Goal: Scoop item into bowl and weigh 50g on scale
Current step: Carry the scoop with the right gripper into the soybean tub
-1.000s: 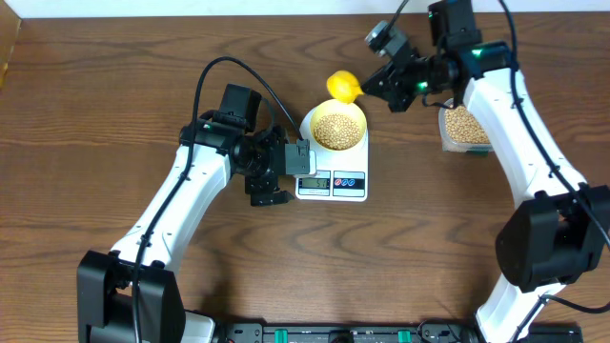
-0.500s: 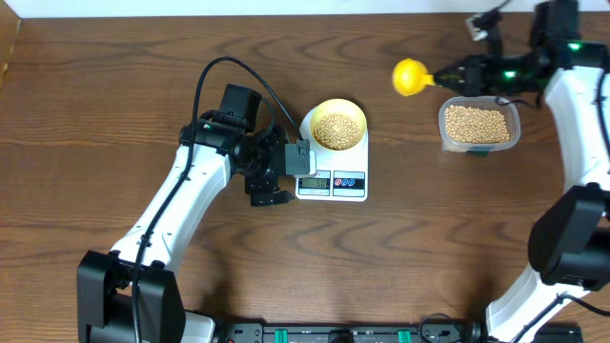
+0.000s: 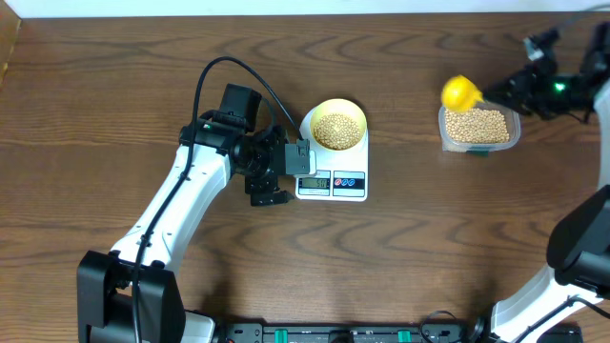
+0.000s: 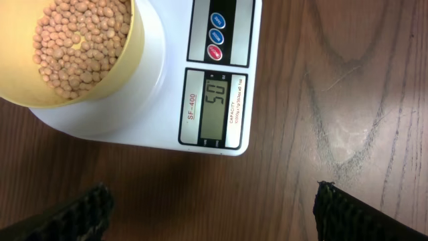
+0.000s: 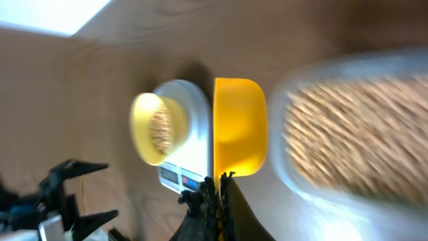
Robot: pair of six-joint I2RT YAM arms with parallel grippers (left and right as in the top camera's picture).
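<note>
Left gripper [image 3: 276, 176] sits low over the wooden surface [image 3: 114, 86], just beside the left edge of the scale [image 3: 355, 191], with its jaws spread wide and nothing between them. In the left wrist view its two dark fingertips [image 4: 87, 213] show at the bottom corners, far apart, with bare wood between them and the scale straight ahead.

The scale is white and lies flat near the middle of the surface. Its display [image 4: 215, 107] reads 50, and three round buttons [image 4: 217, 36] sit in a row beside it. On the weighing plate stands the pale-yellow bowl [image 3: 335, 103], upright and holding a heap of tan beans [image 3: 336, 131] that stays below the rim. From the left wrist the bowl's wall [image 4: 127, 67] and the beans inside [image 4: 73, 40] fill the upper left corner.

Well to the right, a bright yellow scoop [image 3: 460, 92] hangs over the upper left corner of a clear plastic tub [image 3: 516, 133], which rests on the surface and holds a flat layer of more beans. Whether the scoop touches the tub's rim cannot be told.

The right gripper [image 3: 503, 89] is at the far right, clamped tight on the scoop's handle. In the right wrist view the scoop's head [image 5: 239, 127] is turned on its side, and the tub [image 5: 354, 127] is a blur to the right of it.
</note>
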